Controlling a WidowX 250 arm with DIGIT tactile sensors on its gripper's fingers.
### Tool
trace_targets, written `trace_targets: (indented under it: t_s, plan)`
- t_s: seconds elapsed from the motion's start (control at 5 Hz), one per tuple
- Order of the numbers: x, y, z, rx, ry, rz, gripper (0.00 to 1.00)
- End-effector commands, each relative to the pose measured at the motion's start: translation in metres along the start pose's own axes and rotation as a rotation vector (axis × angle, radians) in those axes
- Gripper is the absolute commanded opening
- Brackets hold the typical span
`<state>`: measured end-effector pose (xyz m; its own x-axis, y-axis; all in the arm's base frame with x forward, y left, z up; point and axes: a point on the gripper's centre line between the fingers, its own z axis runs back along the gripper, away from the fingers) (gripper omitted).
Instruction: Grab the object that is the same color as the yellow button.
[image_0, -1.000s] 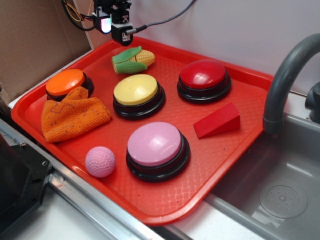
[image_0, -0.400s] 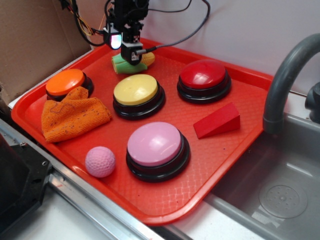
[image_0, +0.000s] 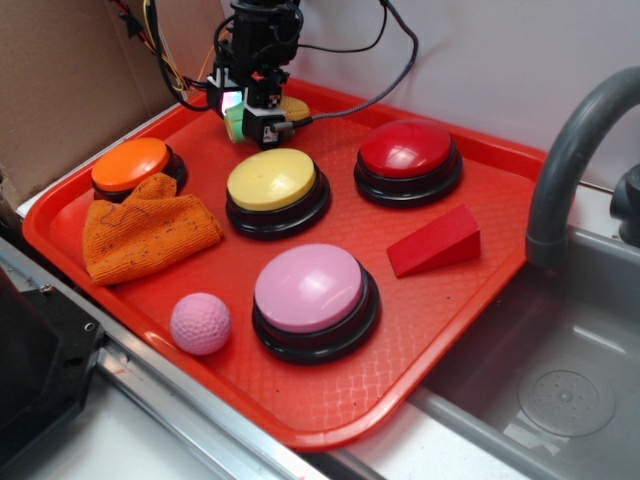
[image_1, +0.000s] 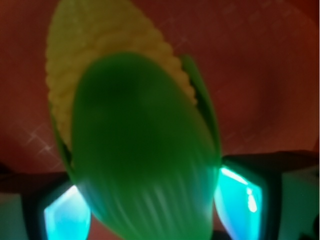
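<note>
Hanging low over the far end of the red tray (image_0: 470, 300), gripper (image_0: 252, 115) straddling the toy corn (image_1: 135, 145), one finger (image_1: 62, 215) on each side of the green husk. Jaws apart around it; whether the pads actually press the husk cannot be told from either view. Corn lying on the tray floor behind the yellow button (image_0: 274, 183), partly hidden by the gripper in the outside view, green husk showing between the fingers and yellow kernels (image_0: 295, 108) peeking out to the right. Filling the wrist view: green leaf in front, yellow kernels behind, red tray beyond. Elsewhere on the tray: orange button (image_0: 131, 164) with an orange cloth (image_0: 145, 232) touching it, red button (image_0: 407, 152), red wedge (image_0: 435, 243), pink button (image_0: 310, 290), pink ball (image_0: 200, 323) just beside it. Grey faucet (image_0: 570, 150) and sink (image_0: 560, 390) off to the right.
</note>
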<state>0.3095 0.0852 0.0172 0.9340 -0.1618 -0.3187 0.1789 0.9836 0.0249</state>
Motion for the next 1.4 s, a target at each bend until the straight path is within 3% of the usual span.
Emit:
trace_targets:
  t_s: [0.0, 0.2, 0.4, 0.6, 0.8, 1.2]
  plan:
    - [0.003, -0.003, 0.013, 0.013, -0.050, 0.025, 0.00]
    - [0.002, -0.003, 0.014, 0.004, -0.059, 0.044, 0.00]
    - [-0.017, -0.002, 0.054, -0.022, -0.132, 0.206, 0.00]
    - [-0.053, -0.010, 0.094, -0.107, -0.206, 0.445, 0.00]
    - [-0.091, -0.030, 0.133, -0.148, -0.308, 0.454, 0.00]
    - [-0.149, -0.074, 0.215, -0.113, -0.390, 0.344, 0.00]
